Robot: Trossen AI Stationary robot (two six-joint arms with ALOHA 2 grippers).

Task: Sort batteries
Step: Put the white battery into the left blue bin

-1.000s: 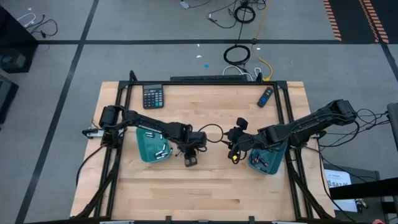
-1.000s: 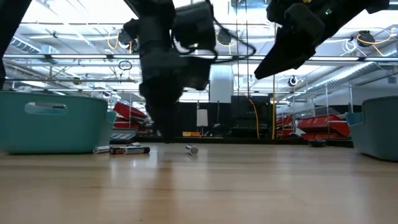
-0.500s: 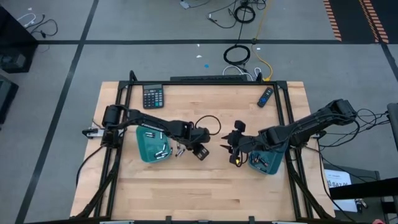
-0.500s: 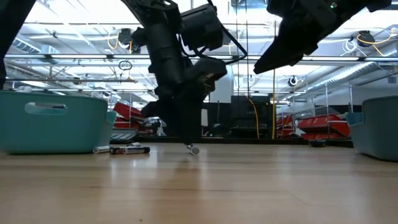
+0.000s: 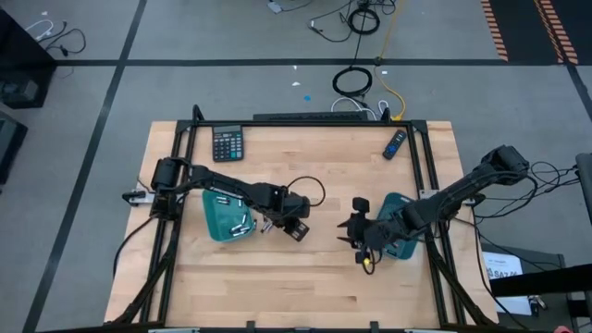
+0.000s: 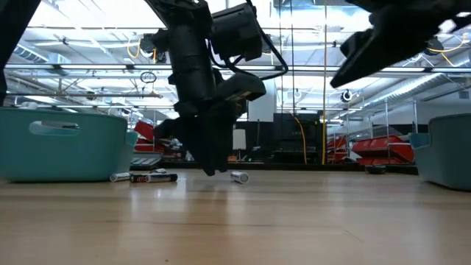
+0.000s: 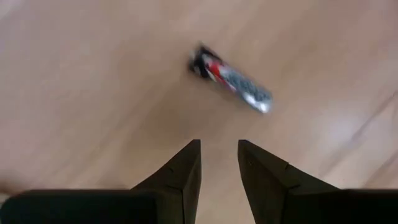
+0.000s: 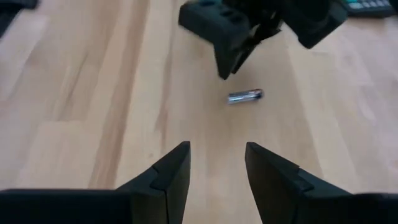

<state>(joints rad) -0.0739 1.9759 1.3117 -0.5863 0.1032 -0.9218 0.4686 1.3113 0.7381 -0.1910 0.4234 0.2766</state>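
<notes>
One silvery battery (image 6: 238, 176) lies on its side on the bare wood between my two grippers; it also shows in the left wrist view (image 7: 233, 78) and the right wrist view (image 8: 245, 96). My left gripper (image 5: 298, 231) hangs just left of it, low over the table, open by a narrow gap (image 7: 219, 152) and empty. My right gripper (image 5: 350, 229) is open (image 8: 216, 155), empty, and higher, to the battery's right. The left teal tray (image 5: 215, 222) holds several batteries. A few more batteries (image 6: 143, 177) lie on the table beside it.
The right teal tray (image 5: 407, 242) sits under my right arm near the table's right edge. A black calculator (image 5: 227, 143) and a dark blue remote (image 5: 395, 143) lie at the far edge. Bare wood stretches along the near edge.
My left gripper has gone toward the table's right edge and tipped its fingers. The loose battery has rolled a little to the right. My right gripper has drawn back toward the near and right edges, away from the battery.
</notes>
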